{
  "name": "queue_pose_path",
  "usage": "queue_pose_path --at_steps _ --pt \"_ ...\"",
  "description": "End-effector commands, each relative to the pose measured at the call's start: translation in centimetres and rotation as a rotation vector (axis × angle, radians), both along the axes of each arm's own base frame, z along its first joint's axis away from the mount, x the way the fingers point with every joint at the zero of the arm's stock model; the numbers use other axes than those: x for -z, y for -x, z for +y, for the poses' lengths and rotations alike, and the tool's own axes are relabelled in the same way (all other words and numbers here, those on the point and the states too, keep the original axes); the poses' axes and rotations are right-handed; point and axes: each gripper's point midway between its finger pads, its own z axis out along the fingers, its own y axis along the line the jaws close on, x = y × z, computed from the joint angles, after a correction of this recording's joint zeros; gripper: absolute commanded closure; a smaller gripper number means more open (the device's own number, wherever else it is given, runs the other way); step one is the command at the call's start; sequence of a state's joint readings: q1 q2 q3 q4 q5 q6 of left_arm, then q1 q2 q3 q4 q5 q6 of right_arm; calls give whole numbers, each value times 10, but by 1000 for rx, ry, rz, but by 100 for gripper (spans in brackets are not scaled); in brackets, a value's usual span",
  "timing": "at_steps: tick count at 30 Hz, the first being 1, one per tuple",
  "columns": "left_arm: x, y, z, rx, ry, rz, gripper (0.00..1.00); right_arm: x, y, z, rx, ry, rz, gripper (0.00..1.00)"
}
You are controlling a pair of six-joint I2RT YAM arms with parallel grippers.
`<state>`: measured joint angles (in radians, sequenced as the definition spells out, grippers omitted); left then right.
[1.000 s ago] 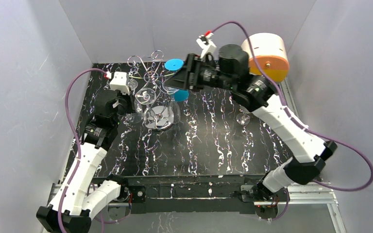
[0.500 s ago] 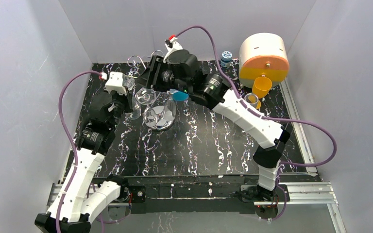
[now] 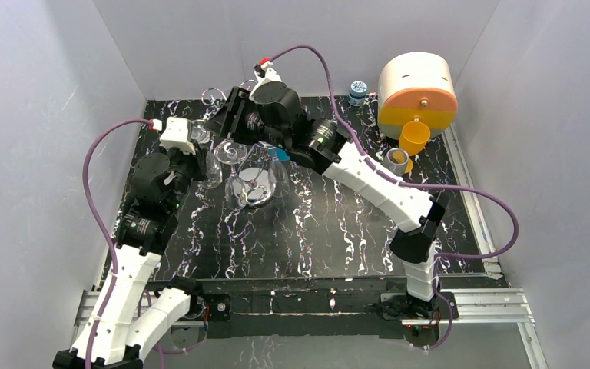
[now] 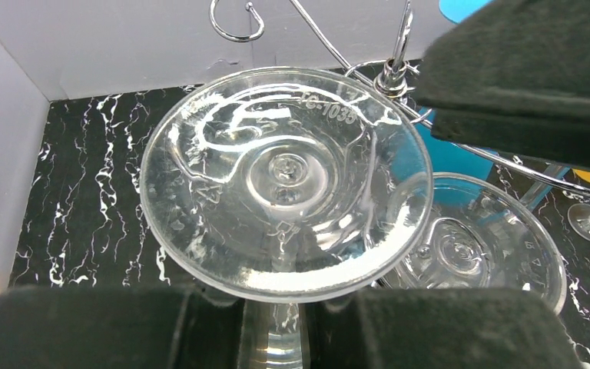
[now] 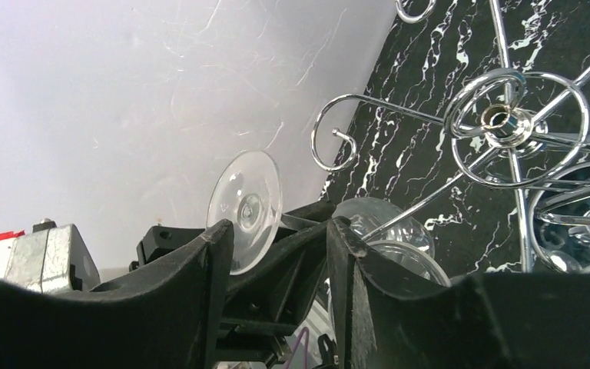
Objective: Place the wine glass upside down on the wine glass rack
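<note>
My left gripper [image 4: 276, 307] is shut on the stem of a clear wine glass [image 4: 284, 177], whose round foot faces the camera. In the top view the left gripper [image 3: 192, 157] holds the wine glass [image 3: 229, 152] tilted against the left side of the wine glass rack [image 3: 252, 191], a silver wire stand with scroll arms [image 4: 399, 46] and a central hub [image 5: 499, 115]. My right gripper [image 5: 276, 231] is open above the rack's back left, close to the left gripper, with nothing between its fingers. Past them the foot of the glass [image 5: 246, 209] shows. Its bowl is mostly hidden.
A second clear glass [image 4: 469, 254] hangs by the rack. A white and orange dispenser [image 3: 419, 92] stands at the back right, with an orange cup [image 3: 413, 137], a small clear cup [image 3: 396, 160] and a blue-capped bottle [image 3: 359, 91] near it. A blue glass hangs upside down on the rack under the right arm.
The right arm has swung left across the rack toward the left gripper, and its jaws have narrowed a little. The left gripper has shifted slightly with the glass.
</note>
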<state>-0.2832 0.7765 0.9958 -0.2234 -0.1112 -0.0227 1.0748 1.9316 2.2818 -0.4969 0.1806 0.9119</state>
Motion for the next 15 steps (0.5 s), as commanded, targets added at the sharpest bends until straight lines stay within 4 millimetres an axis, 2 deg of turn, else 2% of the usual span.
queue_pose_path --at_steps 1,10,15 --pt "-24 2 -2 17 28 -73 100 -32 2 9 -18 -111 -7 44" --pt "-29 11 -1 24 31 -75 100 -33 16 21 -108 -174 77 47" --pt "-27 14 -3 39 38 -67 100 -37 17 21 -124 -214 120 56"
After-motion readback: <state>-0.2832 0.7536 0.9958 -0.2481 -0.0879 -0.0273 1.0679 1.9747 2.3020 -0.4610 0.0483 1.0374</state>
